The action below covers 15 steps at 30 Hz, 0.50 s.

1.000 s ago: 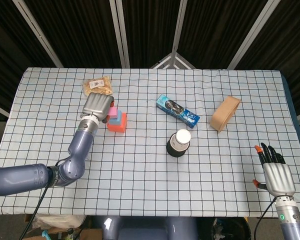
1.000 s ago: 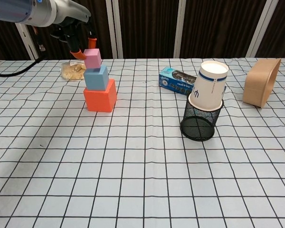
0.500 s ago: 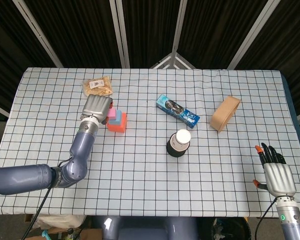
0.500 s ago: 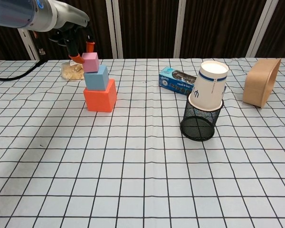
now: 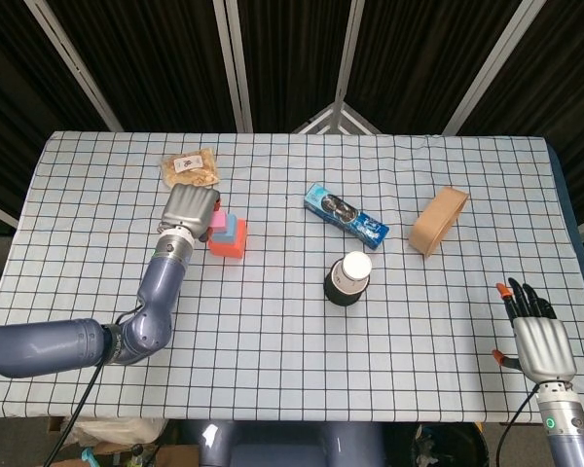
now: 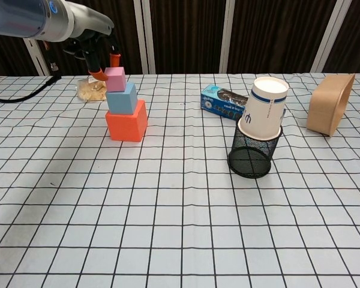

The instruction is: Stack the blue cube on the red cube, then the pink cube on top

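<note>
Overhead, dark curtains (image 5: 292,58) back the checked tablecloth (image 5: 273,331); left robot hand (image 5: 189,207) pinches pink cube (image 6: 115,78).

I saw the red cube (image 6: 126,122) sitting flat on the checked cloth, the largest of the three. The blue cube (image 6: 122,98) rested on top of it, smaller and turned slightly. The pink cube (image 6: 115,79), smallest, sat on the blue one, a little toward the stack's left side. From overhead, the stack (image 5: 228,234) lay on the table's left half.
</note>
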Motion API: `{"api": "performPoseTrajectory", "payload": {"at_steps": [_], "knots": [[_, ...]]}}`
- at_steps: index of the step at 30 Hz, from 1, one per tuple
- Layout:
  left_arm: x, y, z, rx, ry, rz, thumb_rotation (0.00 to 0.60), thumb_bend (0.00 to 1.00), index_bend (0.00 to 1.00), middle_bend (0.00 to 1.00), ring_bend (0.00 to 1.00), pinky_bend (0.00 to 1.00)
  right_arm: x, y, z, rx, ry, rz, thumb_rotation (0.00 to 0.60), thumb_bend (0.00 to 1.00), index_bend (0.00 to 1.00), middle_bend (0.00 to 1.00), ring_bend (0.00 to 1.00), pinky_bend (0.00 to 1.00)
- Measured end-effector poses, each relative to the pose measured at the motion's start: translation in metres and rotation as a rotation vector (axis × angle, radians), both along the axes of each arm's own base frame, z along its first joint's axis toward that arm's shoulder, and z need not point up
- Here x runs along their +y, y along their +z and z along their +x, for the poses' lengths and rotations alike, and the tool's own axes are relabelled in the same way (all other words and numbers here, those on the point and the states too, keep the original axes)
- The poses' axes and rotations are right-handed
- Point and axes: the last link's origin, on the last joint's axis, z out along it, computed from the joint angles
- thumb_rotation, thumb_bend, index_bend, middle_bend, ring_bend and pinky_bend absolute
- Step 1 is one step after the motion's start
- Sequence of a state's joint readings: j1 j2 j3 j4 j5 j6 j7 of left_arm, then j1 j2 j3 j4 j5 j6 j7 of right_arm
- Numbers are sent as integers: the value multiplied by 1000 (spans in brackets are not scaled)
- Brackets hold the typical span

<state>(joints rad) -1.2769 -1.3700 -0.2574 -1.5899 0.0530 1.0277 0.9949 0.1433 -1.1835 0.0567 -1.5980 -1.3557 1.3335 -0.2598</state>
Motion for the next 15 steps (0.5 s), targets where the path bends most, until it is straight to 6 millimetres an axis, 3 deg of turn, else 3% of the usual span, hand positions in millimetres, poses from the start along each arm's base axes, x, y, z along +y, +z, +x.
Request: {"api": "performPoseTrajectory", "payload": {"at_steps": [8,15], "knots": [[0,-1,-2,9,1,-4,600,435,396,943,809,835,-1,-1,0,1,-1,5,600,108,0,0,0,169],[0,-2,-1,13,-5,-6,600,435,298,937,806,836,0,-1,0,2,-1,1,600,108,0,0,0,150]]}}
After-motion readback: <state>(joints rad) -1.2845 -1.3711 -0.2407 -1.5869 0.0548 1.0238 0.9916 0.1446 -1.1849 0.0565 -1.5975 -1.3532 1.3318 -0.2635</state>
